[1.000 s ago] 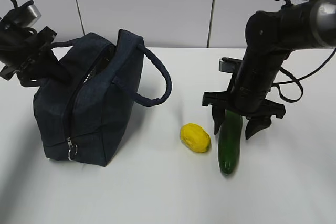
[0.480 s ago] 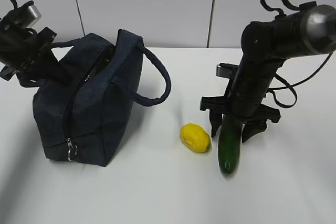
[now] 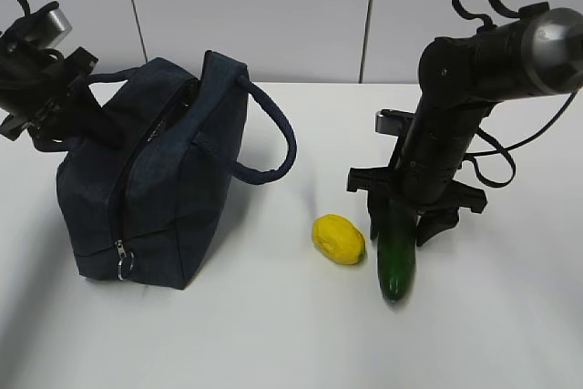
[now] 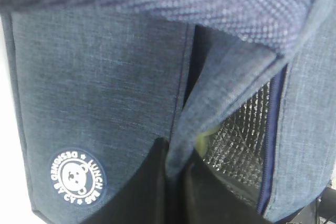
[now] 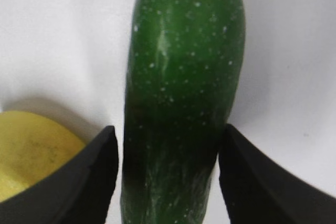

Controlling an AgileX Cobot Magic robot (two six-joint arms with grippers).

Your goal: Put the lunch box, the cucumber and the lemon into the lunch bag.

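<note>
The dark navy lunch bag (image 3: 155,179) stands at the left with its top zipper open. My left gripper (image 3: 84,116) is shut on the fabric edge of the bag's opening (image 4: 176,150), and the silver lining shows inside. A small yellow-green sliver (image 4: 202,139) shows inside the bag; the lunch box is otherwise hidden. The dark green cucumber (image 3: 397,261) lies on the table. My right gripper (image 3: 401,230) is open and straddles its far end (image 5: 168,129), the fingers close to both sides. The yellow lemon (image 3: 338,239) lies just left of the cucumber, also in the right wrist view (image 5: 31,150).
The bag's looped handle (image 3: 278,148) hangs out toward the lemon. The silver zipper pull (image 3: 126,264) hangs at the bag's near lower end. The white table (image 3: 273,334) ends at a white panelled wall behind.
My right gripper's fingers have narrowed around the cucumber and the arm has shifted slightly down. The left gripper and the bag have not moved.
</note>
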